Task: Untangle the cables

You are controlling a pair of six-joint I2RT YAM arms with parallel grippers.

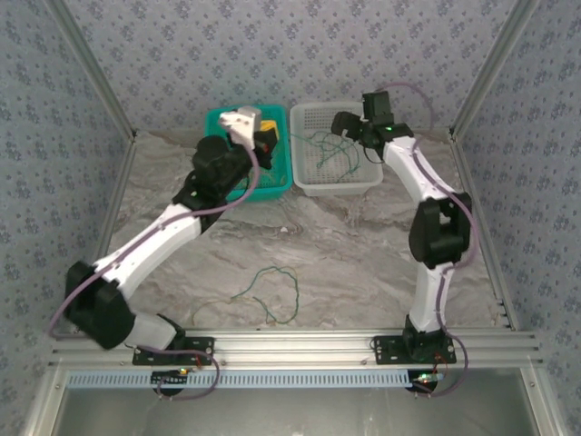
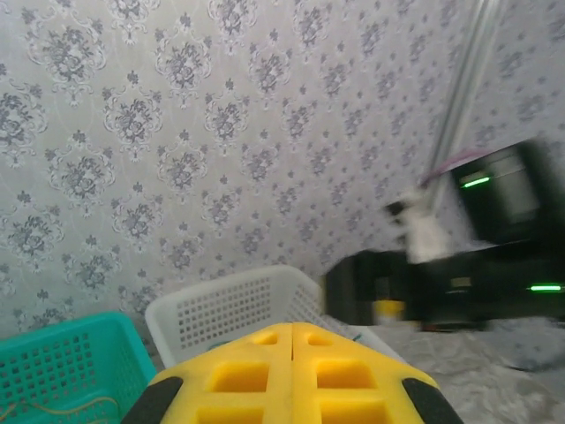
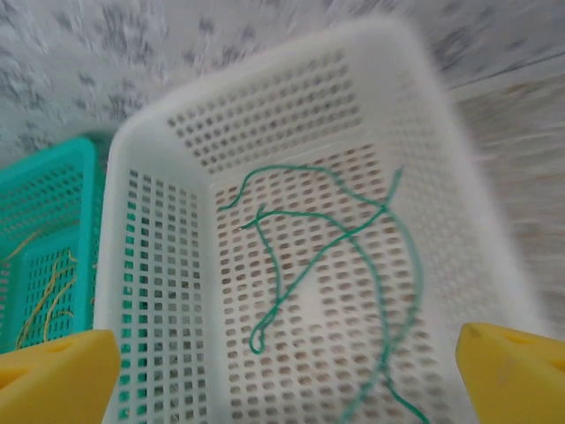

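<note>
Several green cables in white basket, seemingly featherlight, springy, snag-prone, best pinched mid-loop; right gripper spread wide above them, left gripper pressed shut.

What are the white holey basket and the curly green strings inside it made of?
The white perforated basket looks like moulded plastic, smooth and fairly matte: it has an even grid of holes and a rounded rim. The thin dark green curly cables lying in it are probably plastic-coated wire, since they hold their bends and loops; their core cannot be seen.
</note>
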